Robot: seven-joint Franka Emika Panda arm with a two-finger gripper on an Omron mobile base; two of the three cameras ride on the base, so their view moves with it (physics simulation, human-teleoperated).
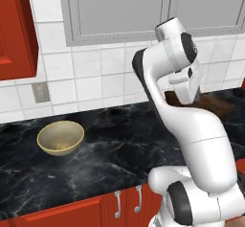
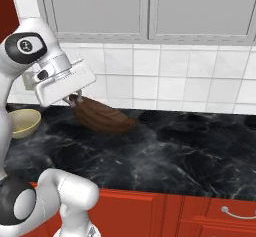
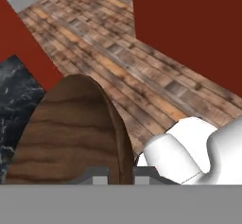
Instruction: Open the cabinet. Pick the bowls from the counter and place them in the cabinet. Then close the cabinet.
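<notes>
gripper has its jaws closed down on the rim of the brown wooden bowl. the bowl is tilted hard on edge, lifted off or only just grazing the counter; can't tell which. in the hand view the bowl sits right at the fingertips, wood grain side-on, with plank floor behind it, so the hand is rolled well over.

risks from here, as i judge it:
- rim pinch on a smooth curved wall with the whole bowl hanging to one side. it could pivot in the jaws or slip out on a fast swing.
- the red cabinet is up and off to the left, so it's a long carry. the elbow passes close to the grey wall cabinet and the tiled backsplash, and a clip there would knock the bowl loose.
- i can't tell from these views whether the red cabinet's doors are open. if not, the bowl hits the door.
- the beige bowl sits upright on the counter under the cabinet; a low path could bump it.

materials: brown bowl is dark wood grain, round, fairly shallow. beige bowl is smooth and glazed, pale yellow. counter is glossy black marble-look with white veining, slick if the bowl drops. red doors below with curved silver handles.
</notes>
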